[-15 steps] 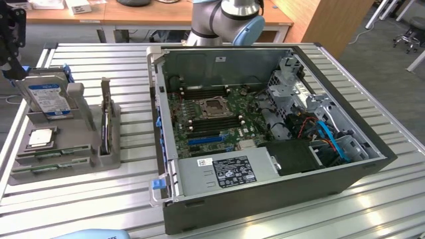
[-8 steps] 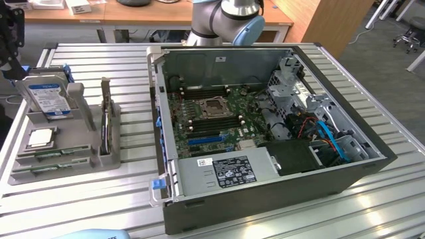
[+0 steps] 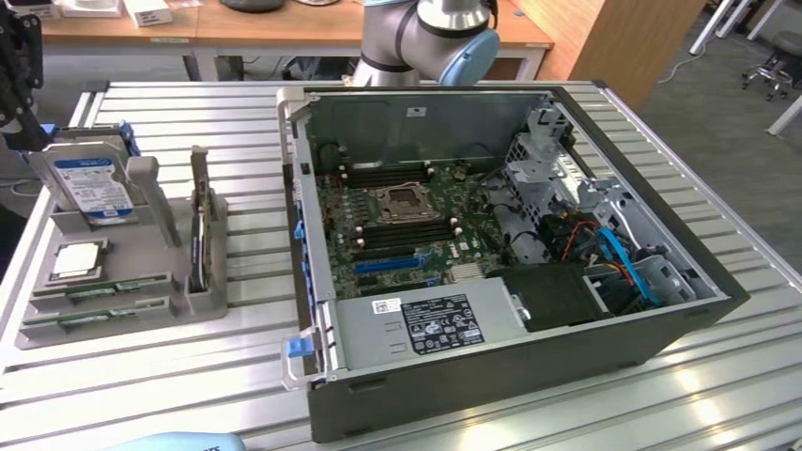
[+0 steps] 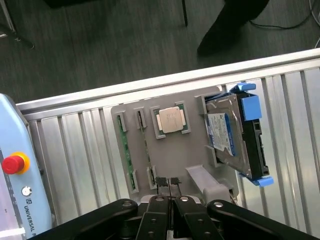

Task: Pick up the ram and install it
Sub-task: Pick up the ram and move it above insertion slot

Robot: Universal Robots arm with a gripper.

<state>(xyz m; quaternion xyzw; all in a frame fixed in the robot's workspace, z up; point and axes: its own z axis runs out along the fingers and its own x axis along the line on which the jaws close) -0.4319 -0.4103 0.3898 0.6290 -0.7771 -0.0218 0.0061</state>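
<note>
**RAM INSTALLATION: RAM IN FIXTURE, GRIPPER CLOSED AND EMPTY**

**1. Gripper.** Note the gripper [image 4: 169, 184] fully closed, fingertips [image 4: 163, 183] pressed together with nothing between them. Find it poised over the grey fixture tray [image 4: 165, 160], close to one end of the second green stick [image 4: 145, 150].

**2. Task part.** Locate the ram [image 4: 125, 150] seated lengthwise in the outermost slot of the tray, farthest from the processor chip [image 4: 171, 121]. In the exterior view, find the same ram [image 3: 90, 318] along the tray [image 3: 126, 329] edge, with the second green stick [image 3: 107, 288] in the next slot, between the ram and the processor chip [image 3: 78, 258].

**3. Other fixture contents.** Note the hard drive [image 4: 232, 132] propped on edge in a blue carrier, beside the processor chip on the side away from the sticks. Note also an upright part [image 3: 201, 221] held in the tray, possibly an expansion card; seen too edge-on to confirm.

**4. Installation site.** Find the open computer case [image 3: 501, 385] on the slatted table [image 3: 188, 376], to the exterior view's right of the tray and well apart from the ram. Inside, identify the motherboard [image 3: 376, 249], with memory slots [image 3: 376, 176] flanking the processor socket [image 3: 408, 202].

**5. Surroundings.** Note the arm [image 3: 433, 28] mounted behind the case, and the teach pendant [image 4: 20, 145] with its red button [image 4: 13, 163].
</note>
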